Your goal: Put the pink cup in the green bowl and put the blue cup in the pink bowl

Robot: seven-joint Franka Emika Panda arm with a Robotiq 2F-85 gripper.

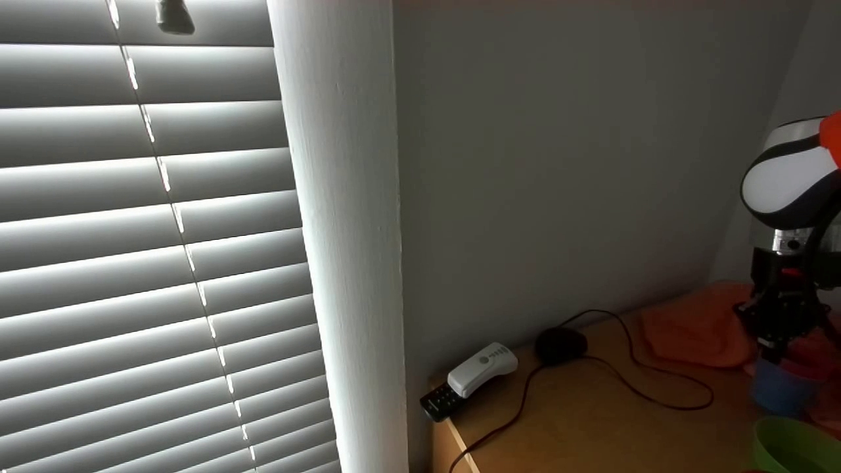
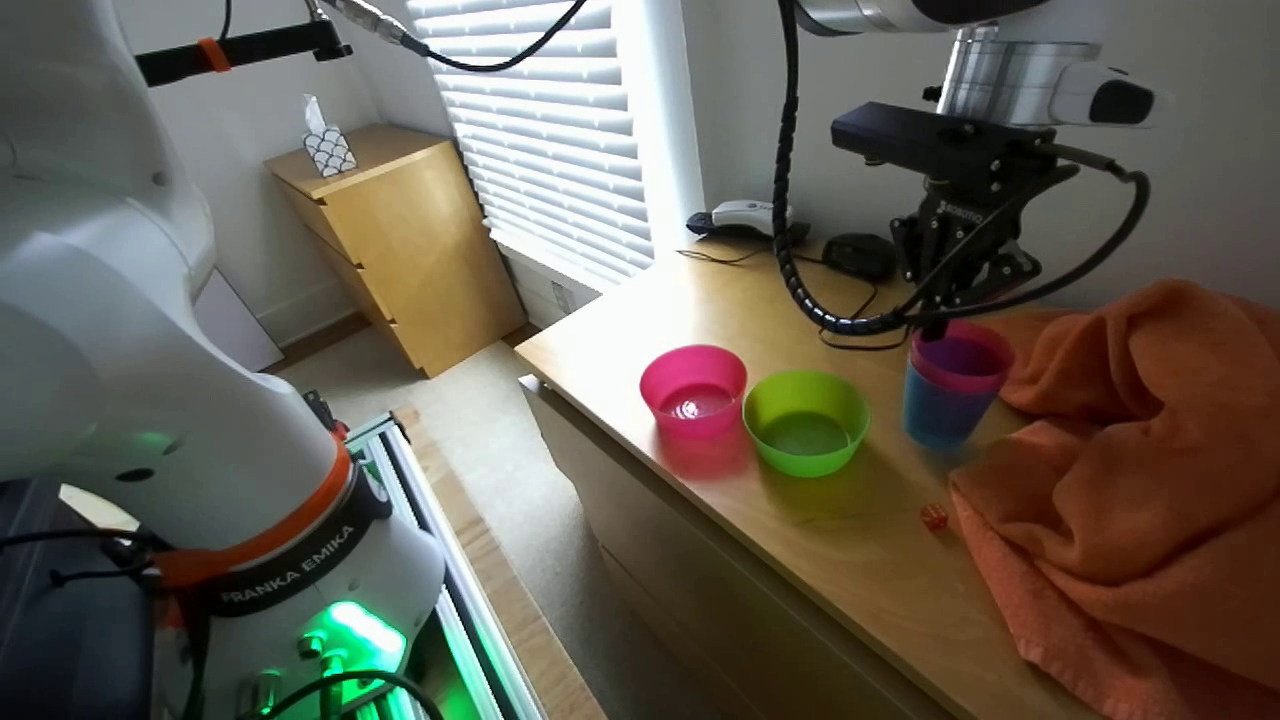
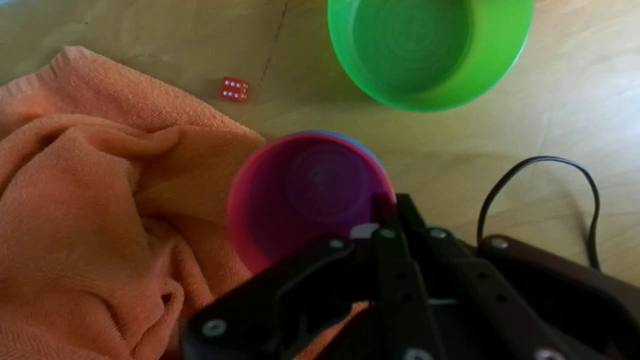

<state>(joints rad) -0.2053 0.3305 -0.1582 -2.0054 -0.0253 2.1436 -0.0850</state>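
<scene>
The pink cup point(image 2: 980, 360) stands nested inside the blue cup point(image 2: 935, 412), upright on the wooden top. In the wrist view the pink cup point(image 3: 270, 200) shows from above, with only a thin blue rim behind it. My gripper point(image 3: 396, 207) is shut on the pink cup's rim, one finger inside and one outside. Whether it also pinches the blue rim cannot be told. The gripper point(image 2: 935, 328) points down over the cups. The green bowl point(image 2: 775, 402) stands beside them, also in the wrist view point(image 3: 492, 62). The pink bowl point(image 2: 693, 368) touches or nearly touches it. Both bowls look empty.
A crumpled orange cloth point(image 2: 1150, 480) lies right beside the cups. A small red die point(image 3: 234, 89) lies near the cloth. A black device point(image 1: 560, 345) with a thin cable, a white handheld point(image 1: 483, 369) and a black remote point(image 1: 441, 401) lie by the wall.
</scene>
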